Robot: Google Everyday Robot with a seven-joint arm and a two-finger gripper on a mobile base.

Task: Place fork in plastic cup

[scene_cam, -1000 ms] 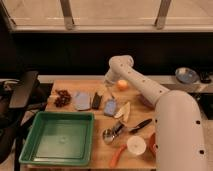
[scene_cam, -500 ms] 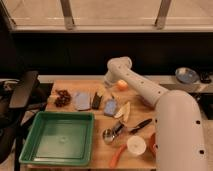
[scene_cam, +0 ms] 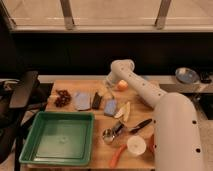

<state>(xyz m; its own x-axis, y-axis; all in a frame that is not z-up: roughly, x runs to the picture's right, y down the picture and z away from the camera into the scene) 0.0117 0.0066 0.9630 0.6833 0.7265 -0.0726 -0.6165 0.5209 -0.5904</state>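
My gripper (scene_cam: 105,90) hangs at the far middle of the wooden table (scene_cam: 100,155), just above a dark block (scene_cam: 97,100) and left of an orange fruit (scene_cam: 122,85). The pale blue plastic cup (scene_cam: 110,106) stands just below and right of the gripper. I cannot make out the thin fork anywhere; it may be hidden at the gripper. A larger flat bluish-purple object (scene_cam: 82,100) sits to the left of the dark block.
A green tray (scene_cam: 60,137) fills the front left. A metal measuring cup (scene_cam: 108,135), black-handled knife (scene_cam: 140,125), white round cup (scene_cam: 136,145) and orange carrot (scene_cam: 117,155) lie front right. Pale slices (scene_cam: 123,111) and dark red bits (scene_cam: 62,97) also lie on the table.
The gripper has dipped slightly toward the table near the dark block. The objects on the table have not moved.
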